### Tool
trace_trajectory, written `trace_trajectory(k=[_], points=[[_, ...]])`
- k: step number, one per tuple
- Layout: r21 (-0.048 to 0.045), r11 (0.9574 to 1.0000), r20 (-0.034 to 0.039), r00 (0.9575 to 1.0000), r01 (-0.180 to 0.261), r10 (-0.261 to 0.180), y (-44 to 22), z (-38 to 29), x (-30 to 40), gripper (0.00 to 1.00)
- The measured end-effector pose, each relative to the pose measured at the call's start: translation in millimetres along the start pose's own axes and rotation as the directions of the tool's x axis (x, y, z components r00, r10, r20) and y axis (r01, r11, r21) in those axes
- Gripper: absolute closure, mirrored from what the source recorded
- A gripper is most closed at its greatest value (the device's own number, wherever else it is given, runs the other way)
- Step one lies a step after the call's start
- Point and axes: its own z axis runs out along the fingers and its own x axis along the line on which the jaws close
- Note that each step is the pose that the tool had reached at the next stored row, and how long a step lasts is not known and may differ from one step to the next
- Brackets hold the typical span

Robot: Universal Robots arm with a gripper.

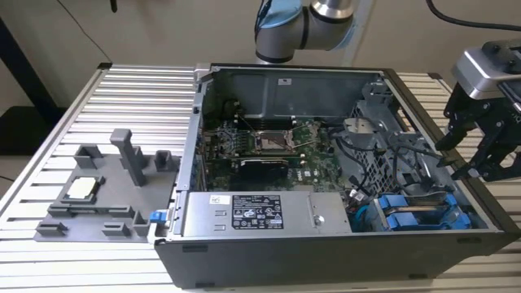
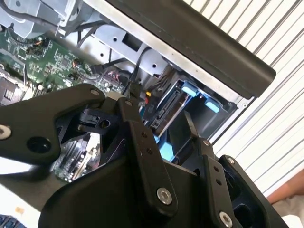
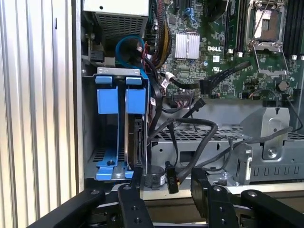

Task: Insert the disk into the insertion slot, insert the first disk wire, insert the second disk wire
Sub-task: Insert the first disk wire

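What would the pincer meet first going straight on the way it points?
Probably the black cable connector between the fingertips of the open pincer in the first wrist view, then the loose black cables behind it. The flat disk in its blue plastic carrier sits beside that line, though depth is unclear.

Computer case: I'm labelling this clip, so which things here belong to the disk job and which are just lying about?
Job: disk, in the drive cage; loose black wires; gripper.
Lying about: grey fixture tray, power supply, motherboard.
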Motion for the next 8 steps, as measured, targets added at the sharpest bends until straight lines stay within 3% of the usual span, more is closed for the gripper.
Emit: trace_trajectory(k=[8], points=[[-0.0017, 1.0, -0.0038, 1.0, 0.0, 0.0, 0.0, 0.0, 0.0, 0.47]])
